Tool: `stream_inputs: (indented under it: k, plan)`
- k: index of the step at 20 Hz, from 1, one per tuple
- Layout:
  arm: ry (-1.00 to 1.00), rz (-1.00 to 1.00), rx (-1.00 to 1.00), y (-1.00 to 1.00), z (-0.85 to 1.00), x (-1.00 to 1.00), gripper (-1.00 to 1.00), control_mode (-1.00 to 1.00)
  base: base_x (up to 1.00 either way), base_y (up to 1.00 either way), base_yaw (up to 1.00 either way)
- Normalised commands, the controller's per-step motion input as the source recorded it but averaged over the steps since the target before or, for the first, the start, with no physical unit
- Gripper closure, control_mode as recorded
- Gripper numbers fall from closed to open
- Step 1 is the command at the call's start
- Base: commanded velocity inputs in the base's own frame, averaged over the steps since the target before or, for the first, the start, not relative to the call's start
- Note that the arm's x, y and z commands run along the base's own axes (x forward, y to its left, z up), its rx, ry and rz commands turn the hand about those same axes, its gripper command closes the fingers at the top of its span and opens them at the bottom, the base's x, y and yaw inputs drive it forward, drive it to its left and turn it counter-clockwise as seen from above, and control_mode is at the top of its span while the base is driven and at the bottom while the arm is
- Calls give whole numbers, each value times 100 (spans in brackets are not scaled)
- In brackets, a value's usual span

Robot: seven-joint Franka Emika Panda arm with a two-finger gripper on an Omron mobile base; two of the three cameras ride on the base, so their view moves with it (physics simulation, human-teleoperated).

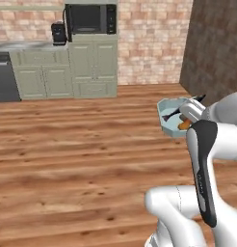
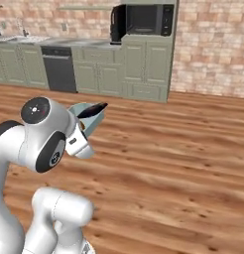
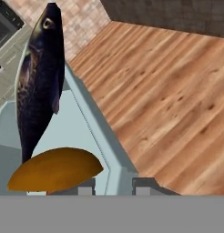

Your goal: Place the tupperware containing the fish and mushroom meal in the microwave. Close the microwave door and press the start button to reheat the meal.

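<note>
My gripper [image 3: 114, 185] is shut on the wall of the pale-blue tupperware [image 3: 73, 132], one fingertip [image 3: 86, 186] inside the tub and one outside. I hold the tupperware [image 1: 169, 118] in the air above the wooden floor, just ahead of the arm. In it lie a long dark fish [image 3: 38, 86] and an orange-brown mushroom [image 3: 54, 170]. From the right base view the tupperware [image 2: 91, 119] peeks out behind my forearm. The black microwave [image 1: 91, 19] stands far off on top of a pale-green cabinet. Its door [image 1: 68, 21] seems swung open to the left, seen edge-on.
A small black coffee machine [image 1: 58, 34] stands on the counter left of the microwave. A dark dishwasher [image 2: 59, 69] sits under the counter. Pale-green cabinets [image 1: 94, 67] line the brick wall. A dark wall [image 1: 212, 48] rises to the right. Wooden floor [image 1: 82, 144] lies between me and the cabinets.
</note>
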Motion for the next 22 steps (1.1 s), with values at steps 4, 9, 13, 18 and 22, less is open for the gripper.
stream_inputs:
  k: [4, 9, 13, 18, 22]
  plan:
    - [0, 0, 0, 0, 0, 0, 100, 100, 100, -13, 3]
    - [0, 0, 0, 0, 0, 0, 100, 100, 100, -7, 1]
    - [0, 0, 0, 0, 0, 0, 100, 100, 100, -7, 0]
    - [0, 0, 0, 0, 0, 0, 100, 100, 100, -2, 0]
    - [0, 0, 0, 0, 0, 0, 100, 100, 100, 0, 0]
